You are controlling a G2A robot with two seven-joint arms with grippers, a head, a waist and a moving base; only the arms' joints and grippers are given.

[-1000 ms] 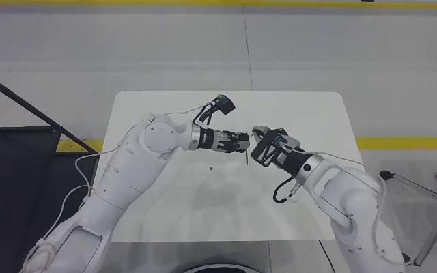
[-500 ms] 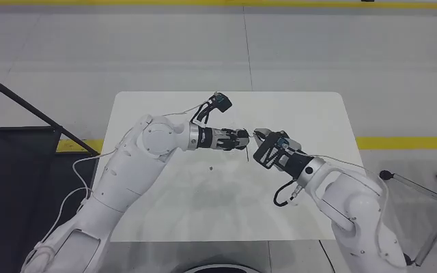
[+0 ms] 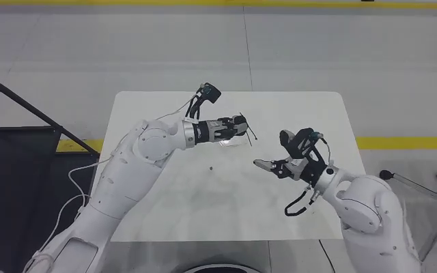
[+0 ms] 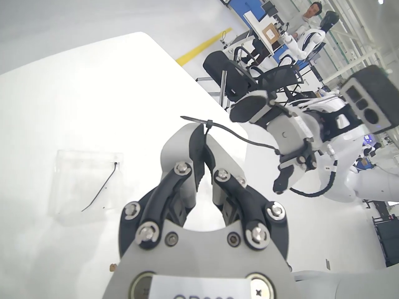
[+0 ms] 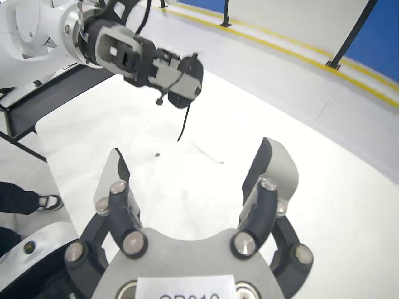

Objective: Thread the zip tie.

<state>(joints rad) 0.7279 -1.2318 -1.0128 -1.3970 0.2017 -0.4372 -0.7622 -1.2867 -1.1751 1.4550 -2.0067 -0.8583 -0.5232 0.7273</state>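
My left gripper is shut on a black zip tie, held above the white table. The tie's head sits just past the fingertips, with a short end poking out one side and a long tail out the other. From above, that gripper and the zip tie hang over the table's far middle. My right gripper stands open and holds nothing, a short way off from the tie. In the top view it is nearer the front. The right wrist view shows the tie's tail dangling from the left gripper.
A clear shallow tray lies on the table beneath the left arm, with a second black zip tie in it. A small dark speck lies near the table's middle. A black frame stands off the left edge.
The right gripper has let go of the zip tie, opened and drawn back toward the table's front right. The left gripper has carried the tie up and toward the far side.
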